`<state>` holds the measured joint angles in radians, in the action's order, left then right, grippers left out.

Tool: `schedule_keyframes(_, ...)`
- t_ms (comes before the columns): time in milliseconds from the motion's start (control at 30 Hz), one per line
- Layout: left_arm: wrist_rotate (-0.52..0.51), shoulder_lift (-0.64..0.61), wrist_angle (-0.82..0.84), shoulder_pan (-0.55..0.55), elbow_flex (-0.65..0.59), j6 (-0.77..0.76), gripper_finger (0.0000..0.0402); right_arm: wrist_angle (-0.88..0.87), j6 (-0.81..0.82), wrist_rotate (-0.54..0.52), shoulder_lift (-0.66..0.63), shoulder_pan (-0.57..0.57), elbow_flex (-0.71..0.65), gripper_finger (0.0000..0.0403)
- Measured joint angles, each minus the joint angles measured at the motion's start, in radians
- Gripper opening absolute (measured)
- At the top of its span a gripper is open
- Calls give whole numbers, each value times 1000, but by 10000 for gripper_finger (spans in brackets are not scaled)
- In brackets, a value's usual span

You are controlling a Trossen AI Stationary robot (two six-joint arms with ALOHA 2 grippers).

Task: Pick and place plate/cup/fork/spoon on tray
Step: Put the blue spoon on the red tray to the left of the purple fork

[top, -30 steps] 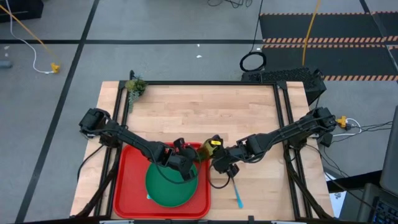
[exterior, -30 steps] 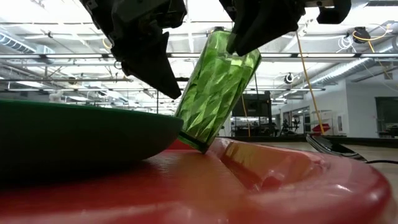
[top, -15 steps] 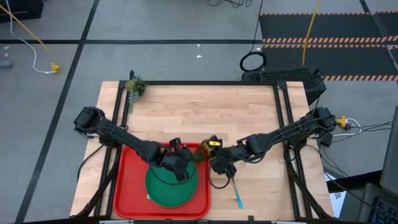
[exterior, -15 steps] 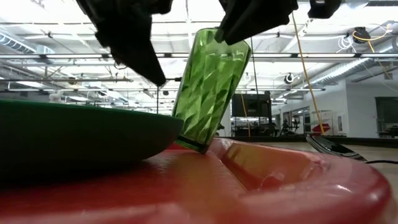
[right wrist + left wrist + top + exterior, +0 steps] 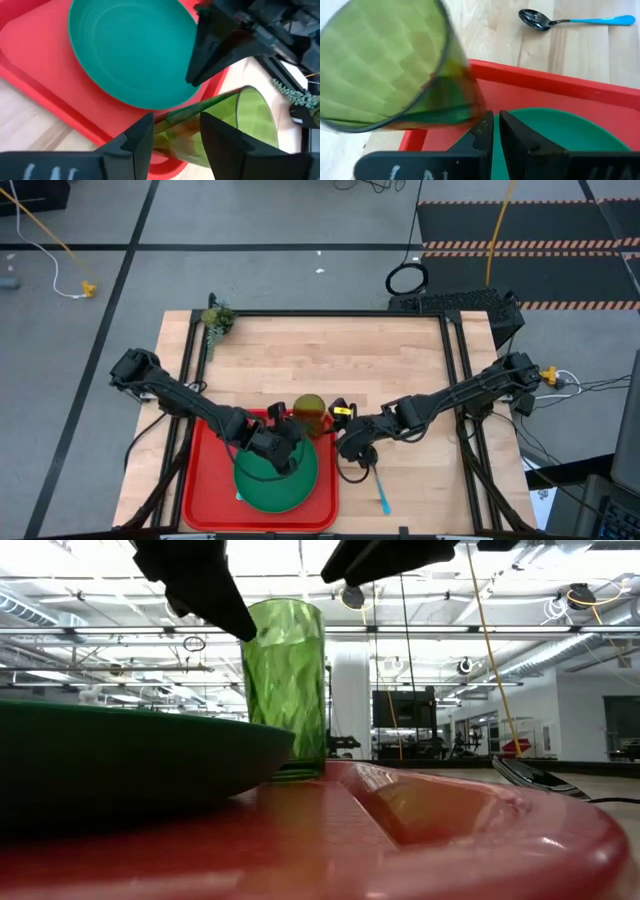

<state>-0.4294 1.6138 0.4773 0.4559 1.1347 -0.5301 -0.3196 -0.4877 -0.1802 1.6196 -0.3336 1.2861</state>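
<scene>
Overhead, the pale wooden table point(image 5: 330, 360) stands on grey floor crossed by dark lines, with a striped mat at the far right. On the table's near left lies the red tray point(image 5: 205, 480), holding the plate point(image 5: 275, 480). Upright at the tray's far right corner is the cup point(image 5: 308, 412). Over the plate hangs the left gripper point(image 5: 283, 460); just right of the cup is the right gripper point(image 5: 350, 442). On bare wood near it lies the spoon point(image 5: 383, 498).

From table height, the cup point(image 5: 285, 690) stands on the tray's rim point(image 5: 450, 830), a bright hall with ceiling beams behind.

By the left wrist, its fingers point(image 5: 512, 145) are closed together, empty; the spoon point(image 5: 540, 20) lies beyond the tray.

By the right wrist, its fingers point(image 5: 220, 135) are part open, clear of the cup point(image 5: 225, 125).
</scene>
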Motion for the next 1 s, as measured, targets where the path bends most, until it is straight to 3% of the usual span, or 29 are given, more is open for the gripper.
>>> schedule_keyframes(267,-6,-15,12,25,0,-15,35,23,7,-1,-6,-2,0,170)
schedule_keyframes(500,-48,-54,46,67,1,-33,35,-28,107,-2,-63,-33,0,172)
schedule_keyframes(833,-132,-101,78,141,1,-48,35,-360,565,-210,-123,-169,-1,172)
schedule_keyframes(1000,-136,-114,61,154,1,-22,35,-459,831,-241,-121,-271,-2,172)
